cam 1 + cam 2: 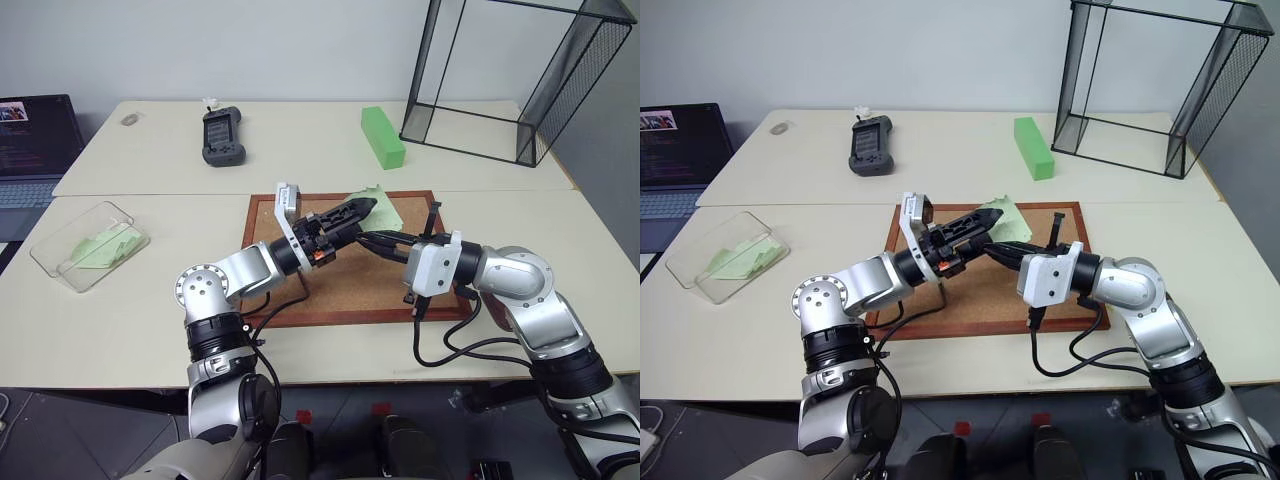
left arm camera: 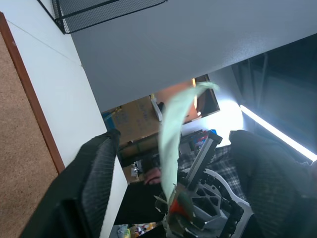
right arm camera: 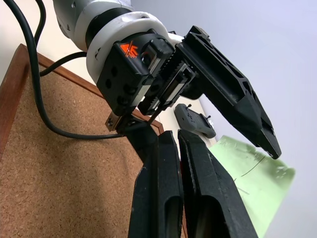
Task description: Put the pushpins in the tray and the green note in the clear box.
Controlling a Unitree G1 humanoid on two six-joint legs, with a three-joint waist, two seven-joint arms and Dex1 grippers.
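Arms meet well above the cork board (image 1: 340, 285). Right gripper (image 1: 368, 239) reaches left, fingers pinched shut on green note (image 1: 378, 205), which is lifted above the board's far edge. Left gripper (image 1: 362, 209) angles up-right, jaws parted around the note. Clear box (image 1: 88, 245) sits far left.

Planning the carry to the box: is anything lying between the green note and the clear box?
Nothing visible does. The green note is above the cork board at the left hand; bare table runs to the clear box.
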